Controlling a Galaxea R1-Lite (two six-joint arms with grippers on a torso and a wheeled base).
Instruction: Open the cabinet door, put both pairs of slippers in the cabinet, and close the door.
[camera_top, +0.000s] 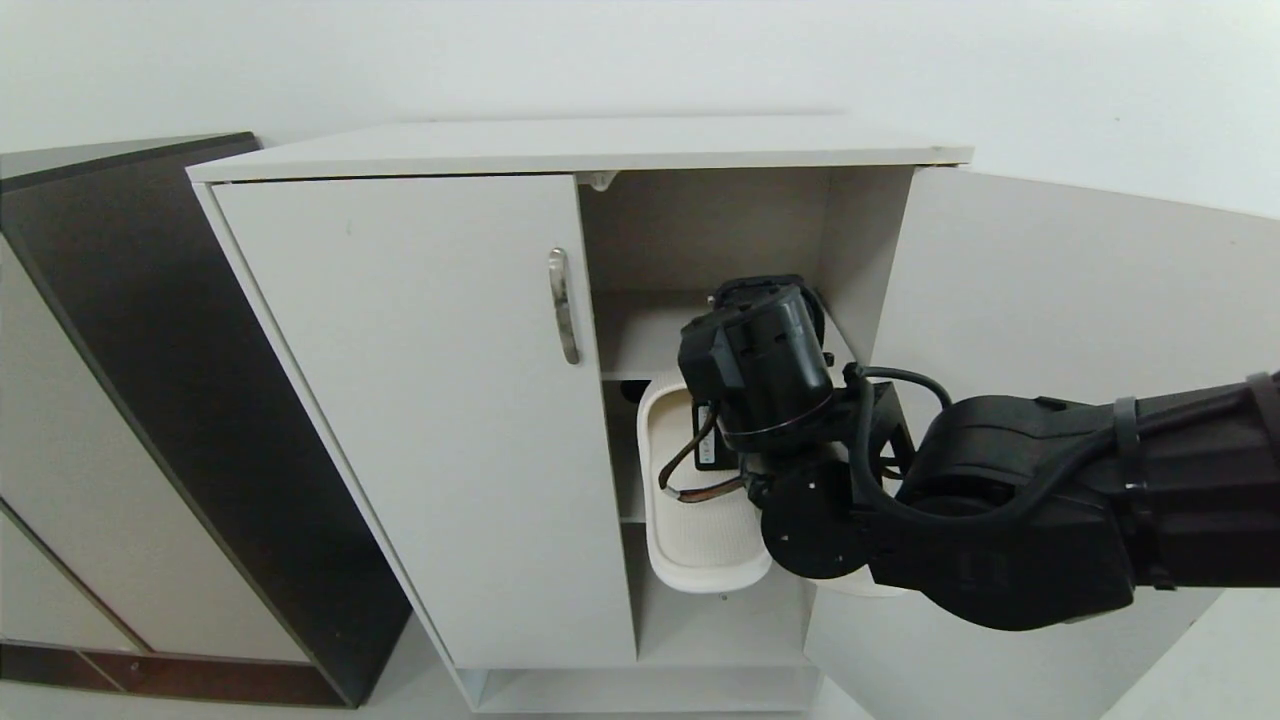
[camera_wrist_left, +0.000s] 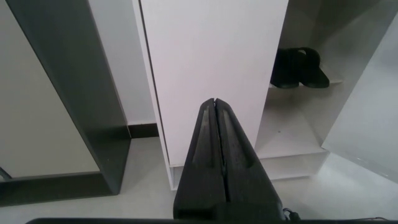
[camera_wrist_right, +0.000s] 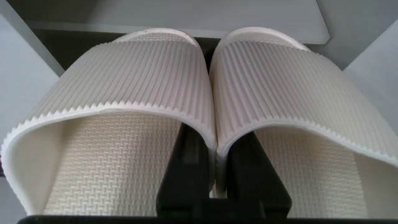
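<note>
At the cabinet (camera_top: 580, 150), right claw (camera_wrist_right: 215, 177) grips slippers (camera_wrist_right: 124, 81).

White cabinet (camera_top: 560, 145) — right door (camera_top: 1060, 300) open, cream ribbed slippers (camera_wrist_right: 124, 87) at its opening, black slippers (camera_wrist_left: 300, 67) shelved inside

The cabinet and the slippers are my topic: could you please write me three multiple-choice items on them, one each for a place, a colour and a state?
1. The black pair sits:
A inside the cabinet
B on the floor
C on top of the cabinet

2. The held pair in the right gripper is:
A black
B white
C red

3. The left gripper is:
A shut, holding nothing
B wide open
C shut on a slipper

Answers:
1 A: the left wrist view shows it standing within the cabinet.
2 B: both ribbed straps are white.
3 A: its fingers meet with no gap.
</note>
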